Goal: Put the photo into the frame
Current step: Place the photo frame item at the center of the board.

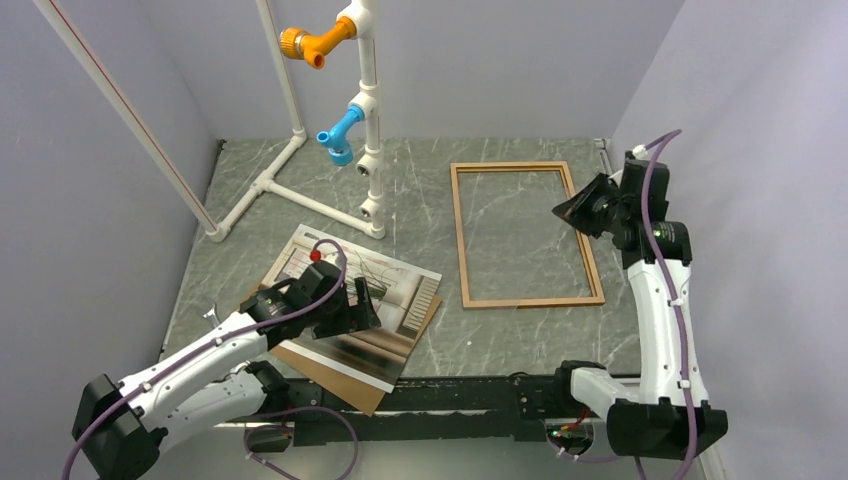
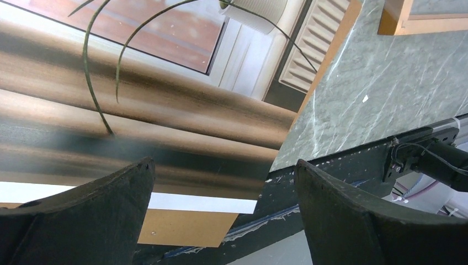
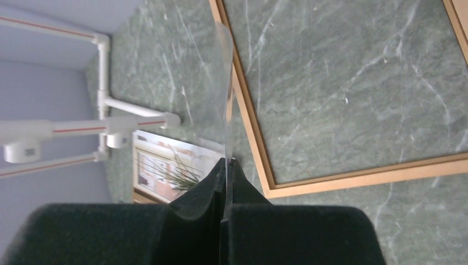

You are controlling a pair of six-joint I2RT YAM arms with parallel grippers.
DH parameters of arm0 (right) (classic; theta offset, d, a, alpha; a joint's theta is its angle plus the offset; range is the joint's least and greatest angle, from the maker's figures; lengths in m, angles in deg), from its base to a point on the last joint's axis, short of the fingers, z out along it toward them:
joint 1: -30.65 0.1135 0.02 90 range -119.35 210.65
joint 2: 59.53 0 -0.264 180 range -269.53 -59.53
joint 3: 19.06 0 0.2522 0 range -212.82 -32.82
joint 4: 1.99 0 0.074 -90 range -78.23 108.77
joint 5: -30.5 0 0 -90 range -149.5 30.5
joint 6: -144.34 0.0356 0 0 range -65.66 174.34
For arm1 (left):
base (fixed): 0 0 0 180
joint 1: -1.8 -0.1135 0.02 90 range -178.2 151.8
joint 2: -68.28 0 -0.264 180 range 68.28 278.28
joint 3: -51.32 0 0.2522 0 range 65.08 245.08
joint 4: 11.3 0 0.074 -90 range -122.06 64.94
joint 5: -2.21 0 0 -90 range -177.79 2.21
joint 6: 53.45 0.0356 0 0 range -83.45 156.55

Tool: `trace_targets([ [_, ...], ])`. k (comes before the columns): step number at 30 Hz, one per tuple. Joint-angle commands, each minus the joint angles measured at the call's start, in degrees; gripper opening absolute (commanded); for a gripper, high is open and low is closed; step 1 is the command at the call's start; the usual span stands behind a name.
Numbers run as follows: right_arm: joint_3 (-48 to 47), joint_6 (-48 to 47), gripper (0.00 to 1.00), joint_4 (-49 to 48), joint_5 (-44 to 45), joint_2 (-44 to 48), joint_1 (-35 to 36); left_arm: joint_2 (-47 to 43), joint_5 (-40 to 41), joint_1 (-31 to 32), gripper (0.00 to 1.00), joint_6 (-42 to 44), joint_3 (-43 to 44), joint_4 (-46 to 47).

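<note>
Two states: left jaws spread wide over the photo's (image 1: 405, 290) near-right corner, and right jaws clenched on a thin clear sheet (image 3: 225, 99) over the frame (image 1: 535, 300). Photo lies skewed on a board (image 1: 345, 388), left of frame. Its long axis looks crosswise; frame's runs near-far. Left arm nearer, bare table (image 1: 420, 190) between.

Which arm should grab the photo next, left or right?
Left. The left end effector is open and directly over the photo. The right end effector is shut on a clear pane near the frame, across the table from the photo.
</note>
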Motion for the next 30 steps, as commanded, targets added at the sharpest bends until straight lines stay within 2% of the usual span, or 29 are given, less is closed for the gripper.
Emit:
trace_targets([
  [1, -4.1, 2.0, 0.00, -7.0, -10.0, -1.4, -5.9, 0.6, -1.0, 0.2, 0.99, -0.3, -0.5, 1.6],
  [7, -6.7, 4.4, 0.00, -9.1, -11.8, -2.9, -12.2, 0.8, -1.0, 0.2, 0.99, -0.2, -0.7, 1.8],
  [14, -5.6, 7.1, 0.00, -14.0, -11.4, -3.2, -13.5, 1.5, -1.3, 0.2, 1.00, -0.1, -0.6, 2.1],
  [19, 2.7, 9.8, 0.00, -18.5, -10.5, 0.0, -13.5, 1.4, -1.5, 0.2, 0.99, -0.3, -0.9, 2.8],
  [30, 24.2, 16.2, 0.00, -18.8, -1.2, 17.9, -13.4, 2.1, -2.4, 0.6, 0.99, -1.2, -1.7, 4.9],
])
